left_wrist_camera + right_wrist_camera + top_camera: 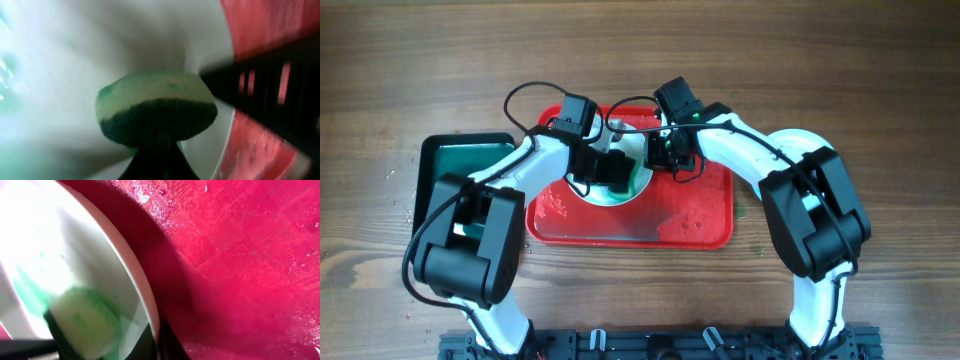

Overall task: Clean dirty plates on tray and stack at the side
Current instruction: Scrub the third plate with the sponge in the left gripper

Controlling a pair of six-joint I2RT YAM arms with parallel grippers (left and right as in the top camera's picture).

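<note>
One pale plate [612, 197] with green smears lies on the left half of the red tray [700, 222]. My left gripper [610, 172] is shut on a green-and-yellow sponge [155, 107] and presses it on the plate's face [75, 75]. My right gripper [665, 155] is shut on the plate's right rim [149, 307], with one finger on each side. The right wrist view shows the sponge [85, 322] on the plate [75, 245] and the wet tray [240, 255]. The other plates are in view at the right.
A smaller black tray with a green inside [460, 160] stands left of the red tray. Wet smears lie on the red tray floor [260, 30]. The right gripper's black body [270, 95] crosses the left wrist view. Wooden table [880, 90] is all around.
</note>
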